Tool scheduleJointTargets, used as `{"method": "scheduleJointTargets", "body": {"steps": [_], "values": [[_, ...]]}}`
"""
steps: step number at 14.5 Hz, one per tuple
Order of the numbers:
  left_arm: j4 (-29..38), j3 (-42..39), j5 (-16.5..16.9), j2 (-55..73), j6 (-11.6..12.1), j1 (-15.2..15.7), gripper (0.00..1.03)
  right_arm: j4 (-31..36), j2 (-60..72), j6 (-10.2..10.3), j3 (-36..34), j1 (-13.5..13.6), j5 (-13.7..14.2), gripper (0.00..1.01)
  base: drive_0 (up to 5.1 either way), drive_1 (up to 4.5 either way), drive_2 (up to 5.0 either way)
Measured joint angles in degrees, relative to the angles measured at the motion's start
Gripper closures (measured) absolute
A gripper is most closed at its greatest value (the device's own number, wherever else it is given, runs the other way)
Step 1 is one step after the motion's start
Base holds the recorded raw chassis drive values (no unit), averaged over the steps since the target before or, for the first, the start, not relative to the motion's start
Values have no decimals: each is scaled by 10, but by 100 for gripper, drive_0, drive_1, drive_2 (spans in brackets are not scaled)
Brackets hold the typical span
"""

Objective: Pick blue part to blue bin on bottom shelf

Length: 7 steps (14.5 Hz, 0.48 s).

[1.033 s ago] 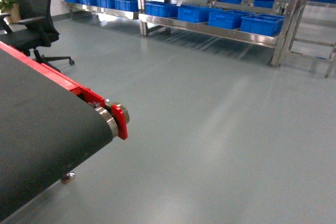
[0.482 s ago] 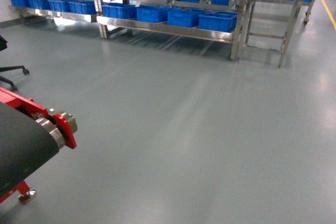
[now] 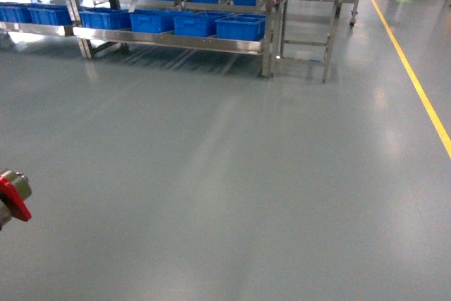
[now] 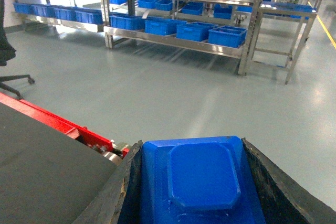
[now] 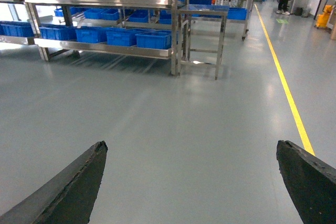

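Observation:
A blue part (image 4: 202, 177) with a raised rounded-square face fills the gap between the black fingers of my left gripper (image 4: 191, 145), which is shut on it. My right gripper (image 5: 191, 144) is open above bare floor with nothing between its fingers. Neither gripper shows in the head view. The bottom shelf (image 3: 169, 40) is a steel rack level across the floor, far from both grippers, and carries a row of blue bins (image 3: 239, 27). The same shelf (image 4: 173, 41) and bins (image 4: 227, 35) show in the left wrist view.
The end of the red-framed conveyor (image 3: 13, 199) pokes in at the left, and its black belt (image 4: 47, 177) lies beside the left gripper. A steel stand (image 3: 306, 12) is right of the rack. A yellow floor line (image 3: 416, 82) runs along the right. Grey floor lies between.
The head view has swung right. The conveyor has slid almost out at the left, the rack has shifted left, and the yellow line has come into view.

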Motion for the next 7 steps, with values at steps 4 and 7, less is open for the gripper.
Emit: {"method": "scheduleJointTargets", "body": {"steps": [4,7], "values": [[-1,0,0,0,0,0,59,0,0,0,0,0,0,3,-167,-167,-167],[-1,0,0,0,0,0,59,0,0,0,0,0,0,3,-161,-161,-161]]}}
